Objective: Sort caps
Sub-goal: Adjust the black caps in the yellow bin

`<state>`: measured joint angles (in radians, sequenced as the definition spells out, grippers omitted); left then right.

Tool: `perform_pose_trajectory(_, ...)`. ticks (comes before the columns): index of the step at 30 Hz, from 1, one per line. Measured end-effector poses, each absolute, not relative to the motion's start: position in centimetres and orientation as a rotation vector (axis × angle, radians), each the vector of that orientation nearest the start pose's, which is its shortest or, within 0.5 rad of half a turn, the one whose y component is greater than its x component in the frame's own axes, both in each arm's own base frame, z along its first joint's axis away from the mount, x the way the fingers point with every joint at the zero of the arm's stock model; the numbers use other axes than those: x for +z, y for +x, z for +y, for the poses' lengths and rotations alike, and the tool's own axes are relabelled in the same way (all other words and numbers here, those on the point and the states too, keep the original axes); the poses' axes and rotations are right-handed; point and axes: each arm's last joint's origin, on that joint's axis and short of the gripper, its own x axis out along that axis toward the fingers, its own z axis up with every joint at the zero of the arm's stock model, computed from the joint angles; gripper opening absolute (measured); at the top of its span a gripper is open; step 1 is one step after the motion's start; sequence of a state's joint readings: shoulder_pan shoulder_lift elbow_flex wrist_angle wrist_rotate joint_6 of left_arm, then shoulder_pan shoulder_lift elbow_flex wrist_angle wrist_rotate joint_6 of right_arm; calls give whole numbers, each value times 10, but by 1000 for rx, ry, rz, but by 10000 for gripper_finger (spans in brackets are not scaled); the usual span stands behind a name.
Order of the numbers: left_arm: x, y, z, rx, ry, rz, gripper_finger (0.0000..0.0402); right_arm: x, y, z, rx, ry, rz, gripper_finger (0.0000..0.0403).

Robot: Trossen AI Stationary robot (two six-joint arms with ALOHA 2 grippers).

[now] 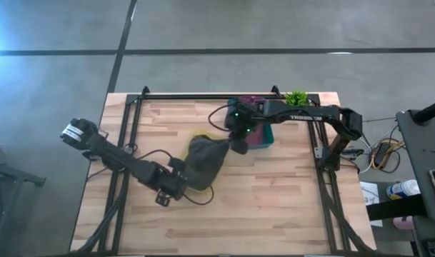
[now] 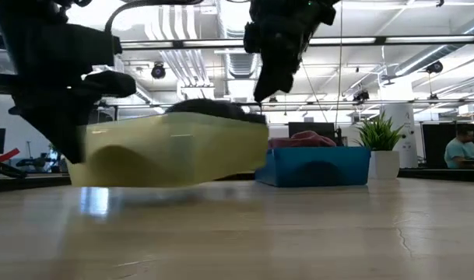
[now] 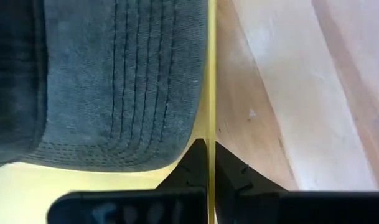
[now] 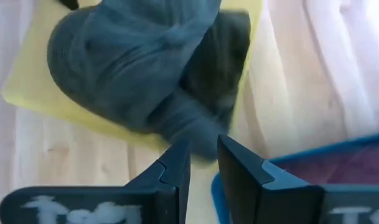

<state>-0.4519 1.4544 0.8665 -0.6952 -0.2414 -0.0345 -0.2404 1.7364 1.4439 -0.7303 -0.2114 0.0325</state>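
2 olive-grey caps (image 4: 145, 74) fill the yellow bin (image 3: 209, 74), its wall pinched by the left pincer (image 3: 210, 163); right pincer (image 4: 203, 163) empty, ajar.

Desk (image 1: 274, 207): pale wood planks, black frame rails along its edges. Teal bin (image 2: 314, 167) sits flat on it; yellow bin (image 2: 170, 152) just beside the teal bin, tilted, one end lifted off the wood. Small potted plant (image 2: 380, 148) stands to the right of the teal bin.
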Motion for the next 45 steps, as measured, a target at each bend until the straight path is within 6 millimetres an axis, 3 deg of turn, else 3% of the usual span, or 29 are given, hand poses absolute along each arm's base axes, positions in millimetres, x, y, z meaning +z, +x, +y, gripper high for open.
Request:
perform_pose_trajectory(2,188,231,-105,-186,453,1213,1,268,358,-81,-16,204,983,77)
perform_pose_trajectory(7,186,226,-103,-215,494,1262,1,237,370,-84,13,175,1060,77)
perform_pose_trajectory(15,194,227,-104,-238,496,1271,1,213,382,-79,65,124,1098,77)
perform_pose_trajectory(28,198,232,-106,-246,494,1236,1,166,404,-81,132,176,1163,77)
perform_pose_trajectory(32,199,235,-106,-244,476,1201,1,167,412,-80,148,140,1154,77)
perform_pose_trajectory(36,199,238,-105,-234,469,1184,1,186,419,-80,167,70,1074,77)
perform_pose_trajectory(45,195,238,-104,-228,478,1177,1,195,410,-77,208,43,1169,81)
